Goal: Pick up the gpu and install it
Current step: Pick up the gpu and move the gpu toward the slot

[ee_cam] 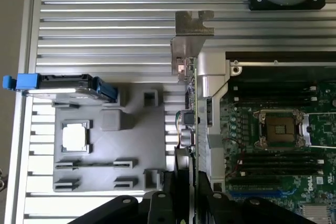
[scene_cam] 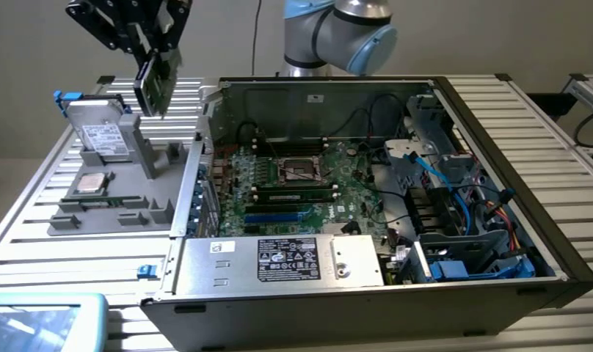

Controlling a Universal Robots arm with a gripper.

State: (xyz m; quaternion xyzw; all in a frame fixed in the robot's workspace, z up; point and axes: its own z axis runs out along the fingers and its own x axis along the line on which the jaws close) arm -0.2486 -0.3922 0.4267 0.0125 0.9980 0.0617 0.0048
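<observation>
Black gripper (ee_cam: 188, 199) on my arm clamps the thin green gpu card (scene_cam: 156, 84) aloft; grey plastic tray (scene_cam: 99, 220) lies below one side, open black computer case (scene_cam: 395, 312) below the other.

Gpu (scene_cam: 158, 86) in claw (scene_cam: 152, 57) above grey tray (scene_cam: 164, 183)
</observation>
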